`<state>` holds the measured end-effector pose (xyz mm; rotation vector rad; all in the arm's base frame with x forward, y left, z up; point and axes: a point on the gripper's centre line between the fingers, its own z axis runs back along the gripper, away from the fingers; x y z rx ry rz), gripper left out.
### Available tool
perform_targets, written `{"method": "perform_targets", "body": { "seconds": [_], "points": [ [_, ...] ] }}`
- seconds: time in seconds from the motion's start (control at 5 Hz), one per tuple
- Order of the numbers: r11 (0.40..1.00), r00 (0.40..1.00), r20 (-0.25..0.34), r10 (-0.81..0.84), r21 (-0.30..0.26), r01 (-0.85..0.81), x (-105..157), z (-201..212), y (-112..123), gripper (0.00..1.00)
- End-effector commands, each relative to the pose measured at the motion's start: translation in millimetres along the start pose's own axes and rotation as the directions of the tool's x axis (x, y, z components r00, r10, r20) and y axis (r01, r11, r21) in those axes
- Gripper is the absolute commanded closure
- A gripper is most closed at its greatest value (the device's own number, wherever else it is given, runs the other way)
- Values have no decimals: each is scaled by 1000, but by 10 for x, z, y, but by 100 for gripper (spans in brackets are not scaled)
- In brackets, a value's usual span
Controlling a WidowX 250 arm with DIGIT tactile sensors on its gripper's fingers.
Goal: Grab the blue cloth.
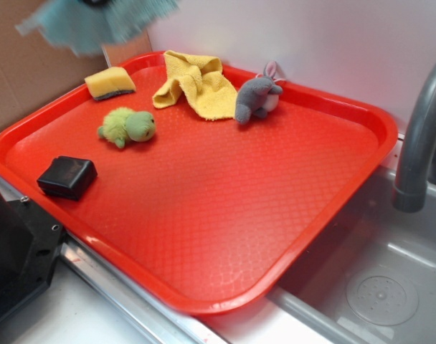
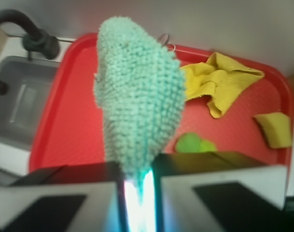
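The blue cloth (image 2: 137, 96) hangs from my gripper (image 2: 137, 181), whose two fingers are pinched tight on its top end. It dangles high above the red tray (image 2: 69, 121), clear of everything on it. In the exterior view the blue cloth (image 1: 96, 21) is a blurred teal shape at the top left edge, above the tray's (image 1: 225, 215) far left corner; the gripper itself is almost entirely cut off there.
On the tray lie a yellow cloth (image 1: 193, 82), a grey plush bunny (image 1: 255, 99), a green plush toy (image 1: 128, 127), a yellow sponge (image 1: 109, 82) and a black block (image 1: 67, 176). A sink (image 1: 383, 287) with a grey faucet (image 1: 419, 136) sits to the right.
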<state>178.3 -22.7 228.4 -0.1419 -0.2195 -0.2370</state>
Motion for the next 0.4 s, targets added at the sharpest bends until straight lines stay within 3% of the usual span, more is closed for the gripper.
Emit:
{"method": "perform_targets", "body": {
  "seconds": [0.0, 0.2],
  "points": [
    [1000, 995, -98, 4, -12, -6, -26, 659, -120, 100],
    [1000, 992, -124, 18, 17, -16, -38, 616, -131, 100]
  ]
}}
